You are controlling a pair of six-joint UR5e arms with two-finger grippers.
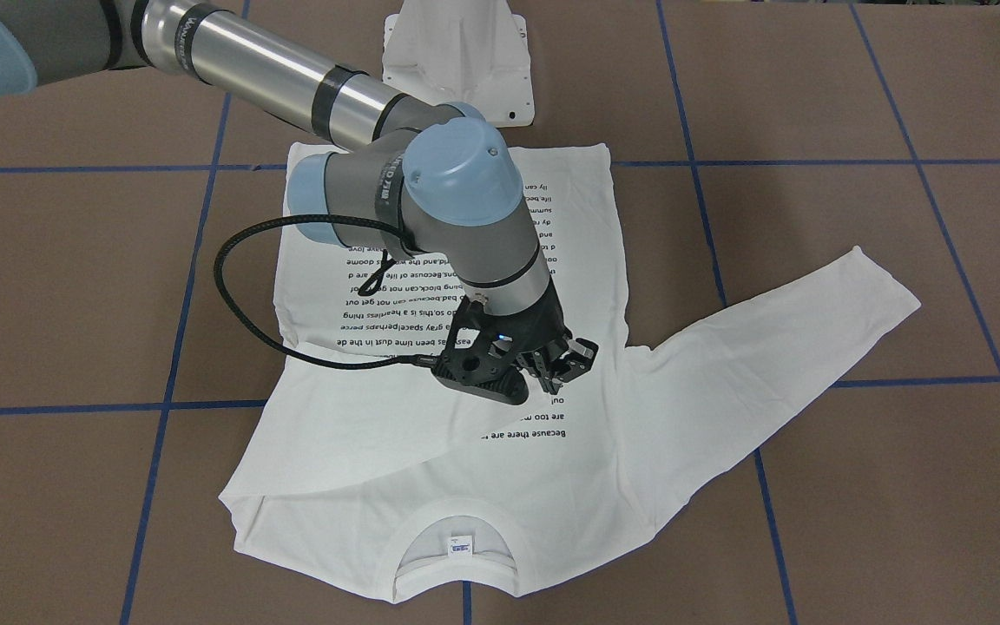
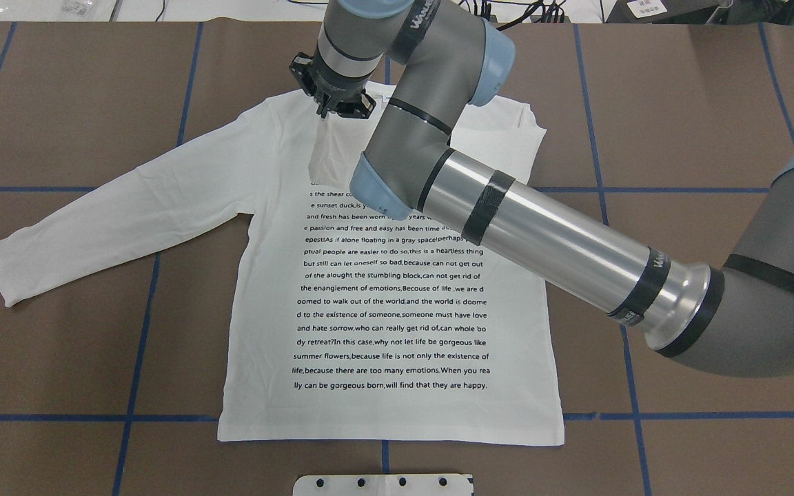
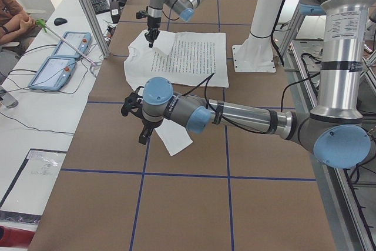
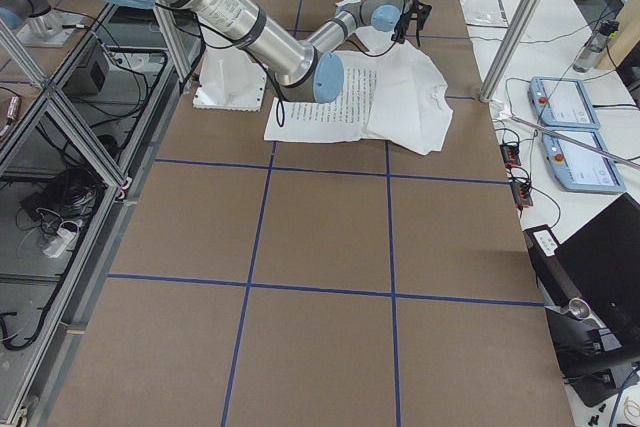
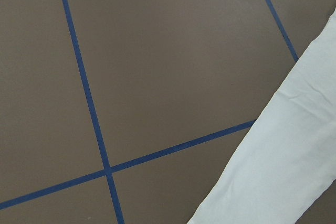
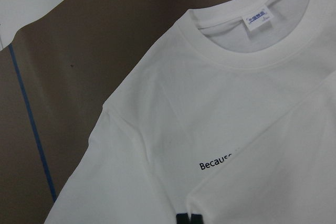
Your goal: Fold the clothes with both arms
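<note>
Overhead exterior: T-shirt [image 2: 390,310] runs near-to-far, collar [image 1: 457,580] at far end; right gripper [image 2: 328,109] pinches one sleeve [image 2: 328,155]; left gripper [image 3: 143,136], cannot tell.

White printed T-shirt [image 2: 397,406], face-up (one sleeve outstretched)

Both arms are built alike. The right arm [image 1: 274,74] is a polished silver tube set between matt grey joints, each closed by a rounded light-blue cap [image 1: 457,174] dotted with small screws. Black bands ring the tube's ends, and white lettering marks the grey wrist joint. A braided black cable [image 1: 231,286] loops out to the black, open-framed right gripper [image 1: 568,365]. The left arm [image 3: 247,116] shows the same silver, grey and blue, with its own black cable and black left gripper [image 3: 143,136].
</note>
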